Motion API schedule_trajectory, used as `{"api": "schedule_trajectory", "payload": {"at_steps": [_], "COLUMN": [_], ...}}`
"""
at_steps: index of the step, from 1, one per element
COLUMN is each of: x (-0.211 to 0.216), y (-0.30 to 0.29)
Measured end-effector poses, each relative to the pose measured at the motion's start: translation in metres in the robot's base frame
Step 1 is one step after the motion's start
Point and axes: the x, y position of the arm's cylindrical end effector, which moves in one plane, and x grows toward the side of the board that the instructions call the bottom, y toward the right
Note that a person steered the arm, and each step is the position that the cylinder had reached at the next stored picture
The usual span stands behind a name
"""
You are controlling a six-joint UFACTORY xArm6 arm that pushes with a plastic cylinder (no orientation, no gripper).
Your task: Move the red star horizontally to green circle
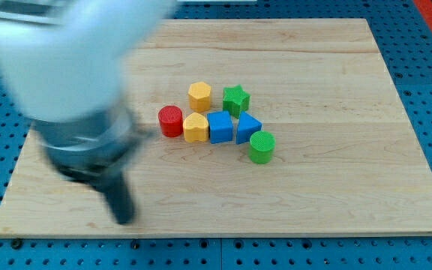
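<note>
The green circle (261, 146), a short cylinder, stands right of the board's middle, at the lower right of a cluster of blocks. No red star shows in the camera view; my blurred arm covers the board's upper left. My tip (125, 219) is near the board's lower left, well left of and below the cluster and touching no block. The nearest block is a red cylinder (170, 121), up and to the right of the tip.
In the cluster are a yellow hexagon (199, 96), a green star (236, 99), a yellow block (196, 127), a blue cube (220, 127) and a blue triangle (247, 127). The wooden board (336, 187) lies on a blue pegboard.
</note>
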Motion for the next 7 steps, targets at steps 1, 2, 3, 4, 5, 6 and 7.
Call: {"api": "schedule_trajectory", "payload": {"at_steps": [1, 2, 3, 4, 5, 6, 7], "x": [-0.039, -0.041, -0.054, -0.055, -0.055, -0.042, -0.035], "y": [-0.083, -0.112, -0.069, -0.025, 0.011, 0.035, -0.004]}}
